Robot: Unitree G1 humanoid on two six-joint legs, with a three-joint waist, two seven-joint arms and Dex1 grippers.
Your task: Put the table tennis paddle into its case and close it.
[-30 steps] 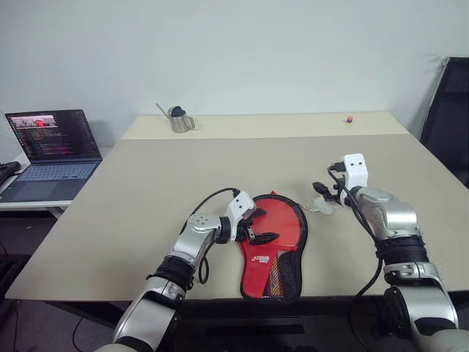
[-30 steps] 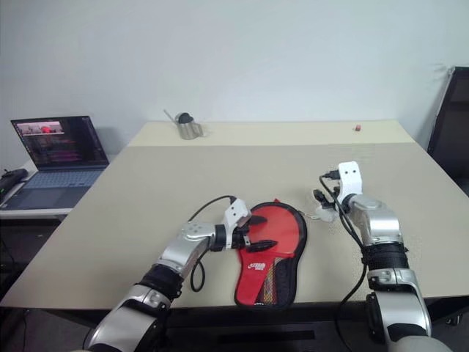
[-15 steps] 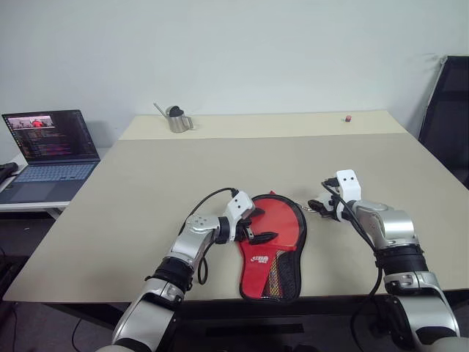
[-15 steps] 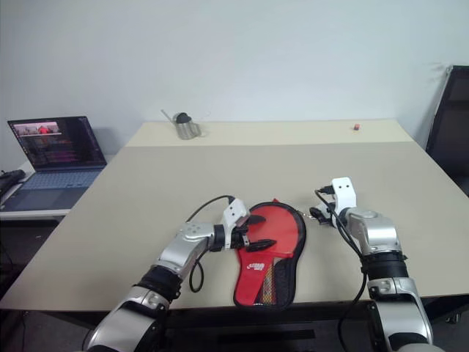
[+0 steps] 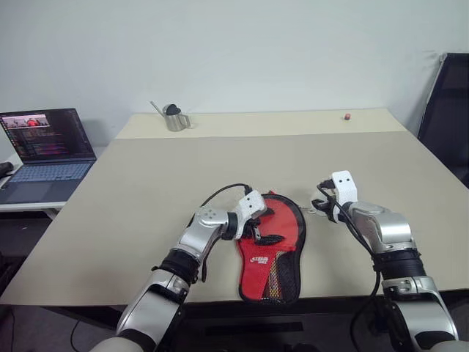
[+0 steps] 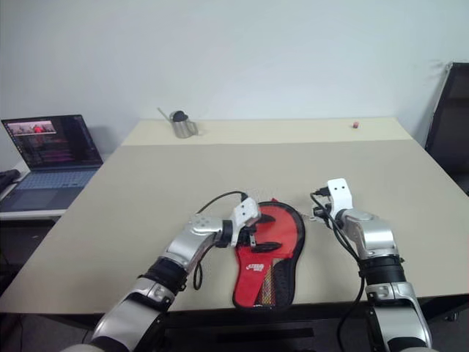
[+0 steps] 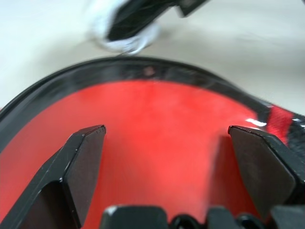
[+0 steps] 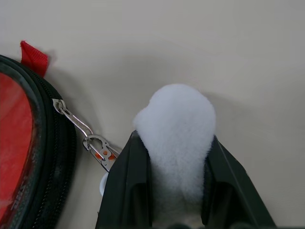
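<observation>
The case (image 5: pixel 258 258) lies near the table's front edge, red with a white logo, a black mesh pocket and a black zip edge (image 8: pixel 52 143). Inside that edge shows the smooth red face of the table tennis paddle (image 5: pixel 286 218); its handle is hidden. My left gripper (image 5: pixel 262 226) hovers open over the red face (image 7: pixel 157 109), one finger (image 7: pixel 83 157) to each side. At the case's right, my right gripper (image 5: pixel 320 203) is shut on a white fluffy pompom (image 8: pixel 176 124). A metal clasp (image 8: pixel 95 143) links the pompom to the zip.
An open laptop (image 5: pixel 47 139) stands on a side desk at the left. A small metal watering can (image 5: pixel 174 119) and a tiny red object (image 5: pixel 346 116) sit at the table's far edge. A black chair (image 5: pixel 447 110) is at the right.
My right gripper came down toward the table and shut on the white pompom. My left gripper moved right, further over the paddle's red face, still open.
</observation>
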